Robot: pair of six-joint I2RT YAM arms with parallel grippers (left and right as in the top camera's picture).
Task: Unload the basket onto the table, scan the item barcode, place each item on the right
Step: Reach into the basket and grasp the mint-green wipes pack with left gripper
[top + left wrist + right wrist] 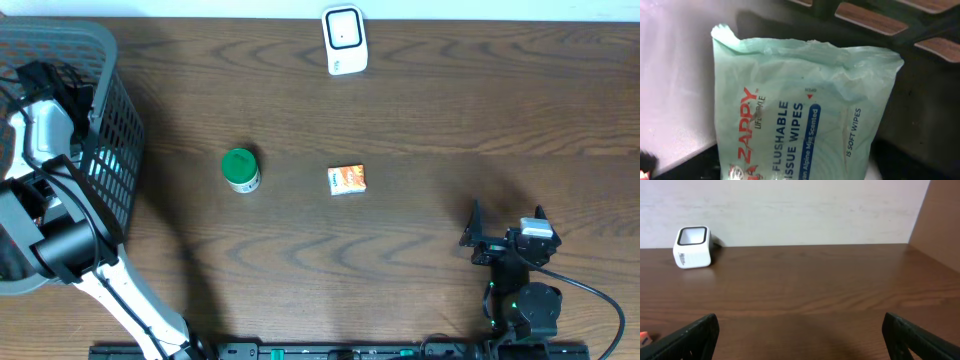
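The left claw (47,85) is inside the grey basket (112,120). Its jaws are wide apart. Close ahead of it lies the mint-green pack of wipes (800,115), printed face toward it. The right claw (799,322) is held nearly level above the table (805,280), jaws spread wide and holding nothing. The white scanner (692,247) stands well ahead, to its left.

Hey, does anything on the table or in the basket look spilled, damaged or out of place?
Nothing stands out. The scanner, green-lidded jar and small orange box sit apart on the table, nothing spilled. The wipes pack in the basket is only creased along its top edge, with no tear visible.
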